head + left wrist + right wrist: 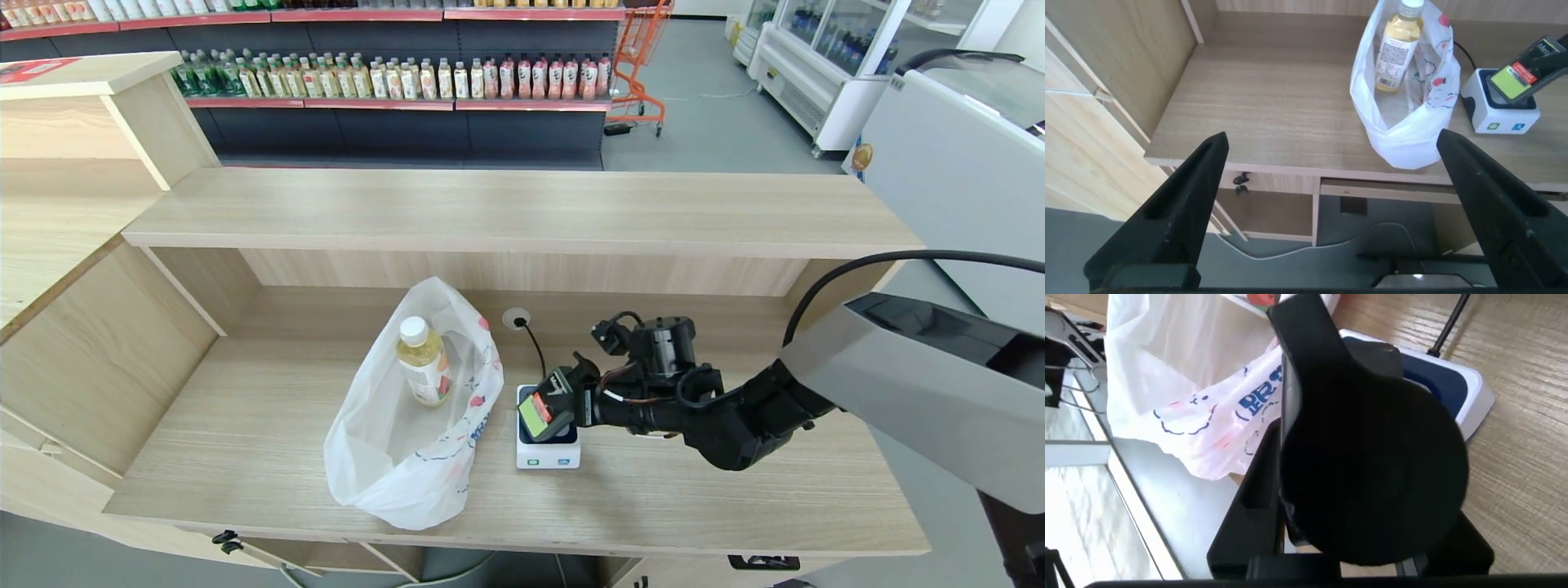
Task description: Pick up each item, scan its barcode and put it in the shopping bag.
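Packet (535,414) over scanner (549,458), bag (384,465) just beside.

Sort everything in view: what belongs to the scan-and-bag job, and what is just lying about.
Belongs to the job:
shopping bag
bottle, already in the bag
scanner on the counter
green-and-red pack, held over the scanner
right gripper, shut on the pack

Just background:
drink shelves
orange cart
display coolers

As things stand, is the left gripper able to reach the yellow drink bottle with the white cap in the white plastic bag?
Probably yes: the left gripper is open, the wooden counter between is bare, and the white plastic bag gapes open around the yellow drink bottle.
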